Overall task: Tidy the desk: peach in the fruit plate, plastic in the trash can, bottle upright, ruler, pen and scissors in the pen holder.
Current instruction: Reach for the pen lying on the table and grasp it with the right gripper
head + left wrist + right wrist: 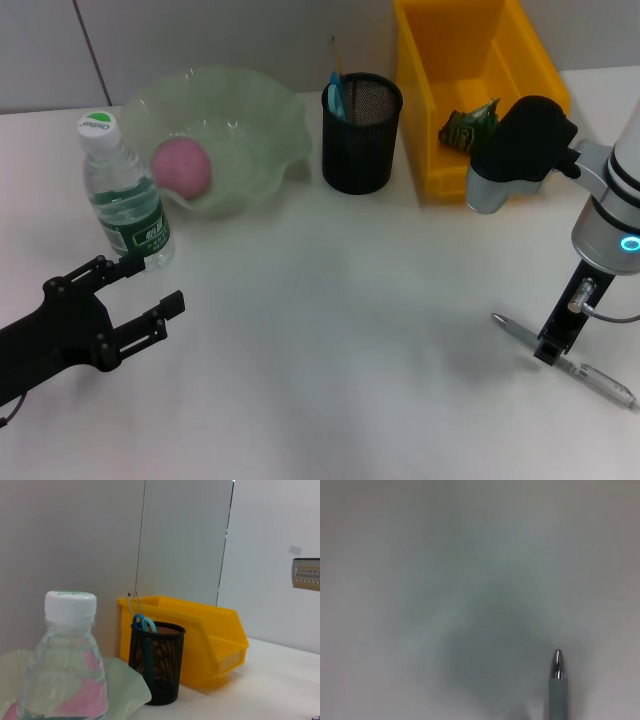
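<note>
Right gripper down at the pen on the white desk.
Whether its fingers pinch the pen cannot be told. The peach lies in the green fruit plate; blue-handled scissors stand in the black mesh pen holder; green plastic wrapper sits in the yellow bin. The water bottle stands upright, beside the left gripper, fingers spread.
</note>
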